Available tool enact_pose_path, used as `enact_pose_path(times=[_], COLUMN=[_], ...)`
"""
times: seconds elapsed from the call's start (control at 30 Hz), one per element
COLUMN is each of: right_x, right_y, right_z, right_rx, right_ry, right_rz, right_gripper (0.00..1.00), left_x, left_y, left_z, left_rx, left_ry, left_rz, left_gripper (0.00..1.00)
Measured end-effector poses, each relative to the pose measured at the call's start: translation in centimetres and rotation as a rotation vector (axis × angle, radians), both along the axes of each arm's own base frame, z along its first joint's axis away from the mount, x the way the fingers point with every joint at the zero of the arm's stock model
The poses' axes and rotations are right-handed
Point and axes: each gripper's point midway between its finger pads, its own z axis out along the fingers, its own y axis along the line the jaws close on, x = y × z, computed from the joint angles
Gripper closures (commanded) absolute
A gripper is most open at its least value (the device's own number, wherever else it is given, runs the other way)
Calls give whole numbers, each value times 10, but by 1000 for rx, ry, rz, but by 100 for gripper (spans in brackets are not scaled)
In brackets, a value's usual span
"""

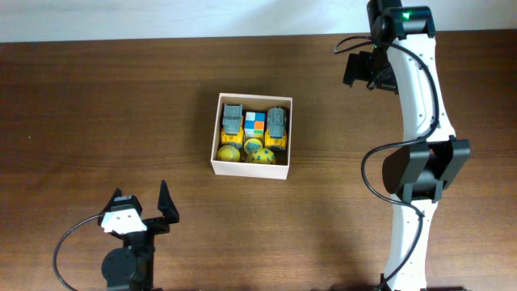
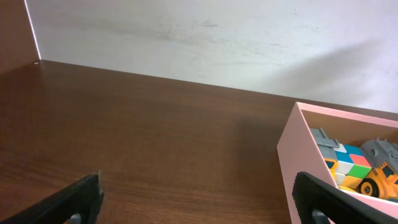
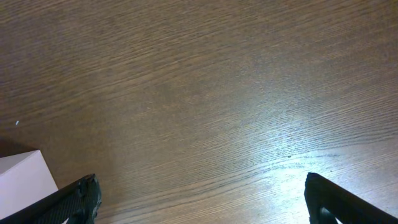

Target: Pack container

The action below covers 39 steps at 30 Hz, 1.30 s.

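Broad brown worktop (image 1: 97,97), and in the middle sits the container (image 1: 251,169), packed with trucks (image 1: 233,121), a colour cube (image 1: 255,123) and balls (image 1: 229,153). The left end effector (image 1: 140,194) is spread and empty, front-left. The right end effector (image 3: 199,202) is spread too, far right. The risk I see: a low sweep clips that light wall, shoving the box and spilling toys.

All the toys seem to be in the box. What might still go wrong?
The square white cardboard box is crammed: another piece pushed in might lever out a grey-and-yellow toy truck or a yellow ball. The open left gripper sits raised, facing the box, but a careless low sweep may shove it.
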Motion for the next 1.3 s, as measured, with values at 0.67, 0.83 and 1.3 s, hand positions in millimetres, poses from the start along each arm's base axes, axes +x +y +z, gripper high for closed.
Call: enact_pose_path(times=[0.67, 0.83, 1.3], right_x=[-2, -19, -146], right_y=[18, 56, 31], right_z=[13, 83, 254], right_rx=[1, 19, 48], right_ry=[-26, -179, -717], right_rz=[38, 121, 123], right_gripper=[1, 1, 1], left_x=[0, 0, 0], left_y=[0, -1, -1], left_z=[0, 0, 1], left_rx=[0, 0, 3], left_ry=[0, 0, -3], left_rz=[-3, -3, -4], left_gripper=[1, 1, 1])
